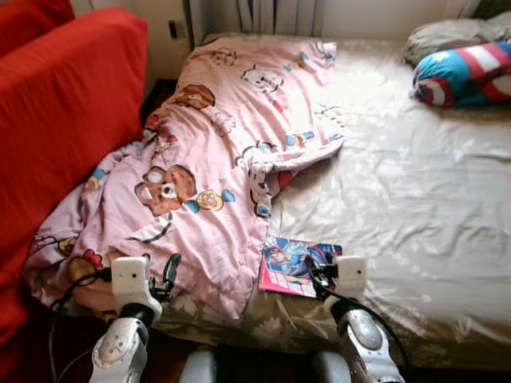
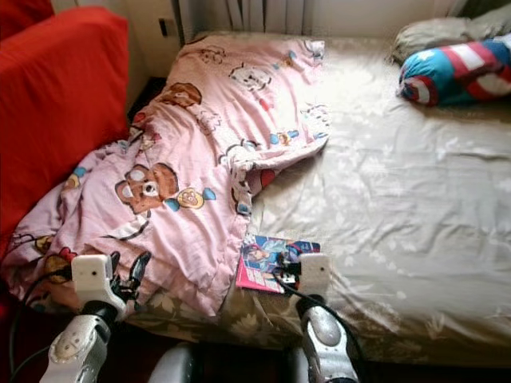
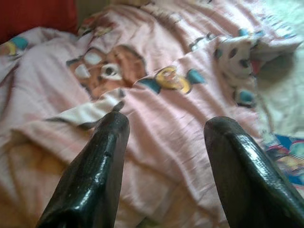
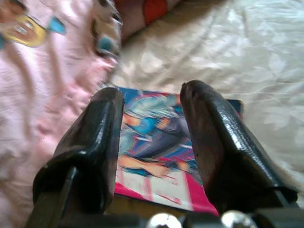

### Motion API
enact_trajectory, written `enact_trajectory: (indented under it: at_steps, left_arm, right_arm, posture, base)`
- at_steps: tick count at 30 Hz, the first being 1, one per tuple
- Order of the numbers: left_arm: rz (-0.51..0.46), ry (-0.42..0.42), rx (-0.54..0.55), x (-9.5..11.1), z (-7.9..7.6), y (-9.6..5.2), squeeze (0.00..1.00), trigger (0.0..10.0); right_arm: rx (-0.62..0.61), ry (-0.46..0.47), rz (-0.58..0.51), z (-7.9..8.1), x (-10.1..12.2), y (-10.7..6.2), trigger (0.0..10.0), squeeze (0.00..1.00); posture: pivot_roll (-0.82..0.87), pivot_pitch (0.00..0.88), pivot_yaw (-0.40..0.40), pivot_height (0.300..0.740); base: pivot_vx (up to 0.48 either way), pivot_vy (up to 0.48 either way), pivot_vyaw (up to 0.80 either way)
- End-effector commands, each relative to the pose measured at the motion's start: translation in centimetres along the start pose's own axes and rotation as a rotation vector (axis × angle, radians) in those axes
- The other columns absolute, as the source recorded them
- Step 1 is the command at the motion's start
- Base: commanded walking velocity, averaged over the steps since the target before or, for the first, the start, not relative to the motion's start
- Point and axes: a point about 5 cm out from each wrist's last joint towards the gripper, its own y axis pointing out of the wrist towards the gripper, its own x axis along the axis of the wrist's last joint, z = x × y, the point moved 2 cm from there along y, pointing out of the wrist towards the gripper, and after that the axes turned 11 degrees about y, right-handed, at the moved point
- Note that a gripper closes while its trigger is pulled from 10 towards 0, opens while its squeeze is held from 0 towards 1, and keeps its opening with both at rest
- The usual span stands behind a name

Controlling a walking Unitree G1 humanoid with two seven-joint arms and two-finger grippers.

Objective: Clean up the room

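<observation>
A colourful magazine (image 1: 298, 266) lies flat on the near edge of the bed (image 1: 415, 199), its left side just beside the rumpled pink blanket (image 1: 215, 159). The right gripper (image 4: 152, 114) hovers right over it, jaws spread, the cover visible between them. The left gripper (image 3: 164, 128), jaws also spread, hangs above the blanket's near left part, beside the red sofa (image 1: 56, 112).

- We've got both silver arms raised in front of us, forearms angled up and forward, white wrist blocks on top.
- Left pincer (image 1: 166, 274) sits low on our left side, its two black fingers (image 3: 95, 171) spread well apart, nothing between them.
- Right pincer (image 4: 152, 102) reaches forward on our right, fingers parted with a clear gap, tips pointing ahead and slightly down, gripping nothing.
</observation>
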Motion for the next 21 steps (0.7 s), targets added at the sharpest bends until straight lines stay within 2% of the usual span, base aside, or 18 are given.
enact_trajectory:
  at_steps: [1, 11, 15, 21]
  left_arm:
    - [0.028, 0.000, 0.006, -0.6, 0.4, -0.6, 0.00, 10.0]
    - [0.025, 0.019, -0.014, -0.1, 0.6, -0.4, 0.00, 10.0]
    - [0.023, 0.030, -0.032, 0.2, 0.5, 0.0, 0.00, 10.0]
    - [0.041, 0.039, -0.038, 0.0, 0.7, -1.2, 0.00, 10.0]
  right_arm:
    - [-0.060, 0.035, 0.029, -0.9, -0.8, -0.3, 10.0, 0.00]
    - [-0.187, 0.050, 0.065, -3.4, -1.0, -0.4, 10.0, 0.00]
    - [-0.206, 0.057, 0.058, -3.8, -0.6, -0.3, 10.0, 0.00]
    - [-0.233, 0.078, 0.042, -4.3, -0.5, -0.3, 10.0, 0.00]
  posture:
    - [0.02, 0.184, 0.029, 0.636]
    - [0.04, 0.239, 0.054, 0.636]
    - [0.05, 0.260, 0.065, 0.612]
    - [0.07, 0.285, 0.075, 0.612]
  base:
    - [0.000, 0.000, 0.00]
    - [0.000, 0.000, 0.00]
    - [0.000, 0.000, 0.00]
    - [0.000, 0.000, 0.00]
